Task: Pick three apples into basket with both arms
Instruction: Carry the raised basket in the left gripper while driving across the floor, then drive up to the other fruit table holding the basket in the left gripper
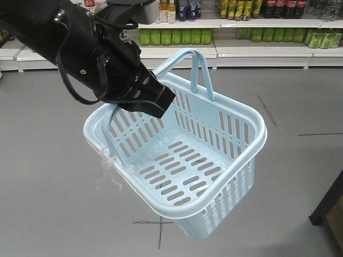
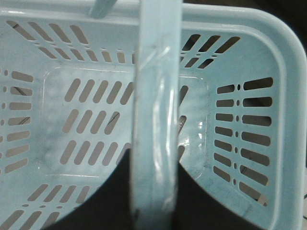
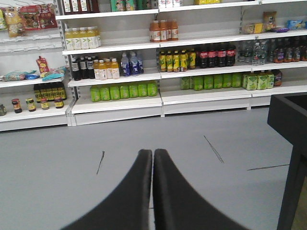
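The pale blue basket (image 1: 252, 115) hangs tilted above the grey floor, with nothing inside it. My left gripper (image 1: 155, 99) is shut on one of its hoop handles (image 1: 115, 115); the other handle (image 1: 201, 64) is drawn together with it. In the left wrist view the held handle (image 2: 156, 120) runs up between the black fingers (image 2: 105, 191), over the basket's slotted bottom (image 2: 86, 124). A white shred (image 1: 107, 166) dangles from the rim. My right gripper (image 3: 153, 153) is shut on nothing and points at the floor before the shelves. No apples are in view.
White store shelves (image 3: 120, 91) with bottled drinks run along the back wall. A dark piece of furniture (image 3: 288, 120) stands at the right, its leg (image 1: 329, 209) also seen in the front view. Thin dark marks cross the floor (image 1: 48, 203).
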Robot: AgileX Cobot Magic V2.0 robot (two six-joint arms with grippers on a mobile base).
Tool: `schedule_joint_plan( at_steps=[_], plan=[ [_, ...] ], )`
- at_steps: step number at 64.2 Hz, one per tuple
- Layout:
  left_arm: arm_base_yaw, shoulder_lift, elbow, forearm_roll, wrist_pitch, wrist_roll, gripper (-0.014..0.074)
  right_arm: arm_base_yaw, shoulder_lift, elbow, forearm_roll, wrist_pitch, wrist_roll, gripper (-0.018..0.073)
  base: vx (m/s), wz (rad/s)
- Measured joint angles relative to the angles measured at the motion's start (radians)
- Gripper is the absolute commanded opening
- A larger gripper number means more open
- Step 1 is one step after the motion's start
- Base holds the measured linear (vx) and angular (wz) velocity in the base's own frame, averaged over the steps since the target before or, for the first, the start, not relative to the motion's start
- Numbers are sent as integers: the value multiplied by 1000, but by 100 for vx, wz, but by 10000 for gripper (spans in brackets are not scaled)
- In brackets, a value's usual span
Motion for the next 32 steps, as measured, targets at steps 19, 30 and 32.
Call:
schedule_joint_plan(
  at_steps=[19, 30, 32],
  plan=[
    [0, 0, 0, 2, 0, 0, -7, 0, 0, 0, 0, 0, 0, -3, 19, -26],
    [0, 0, 0, 2, 0, 0, -7, 0, 0, 0, 0, 0, 0, -3, 16, -41],
    [1, 0, 0, 2, 0, 0, -7, 0, 0, 0, 0, 0, 0, -3, 15, -46]
  ],
)
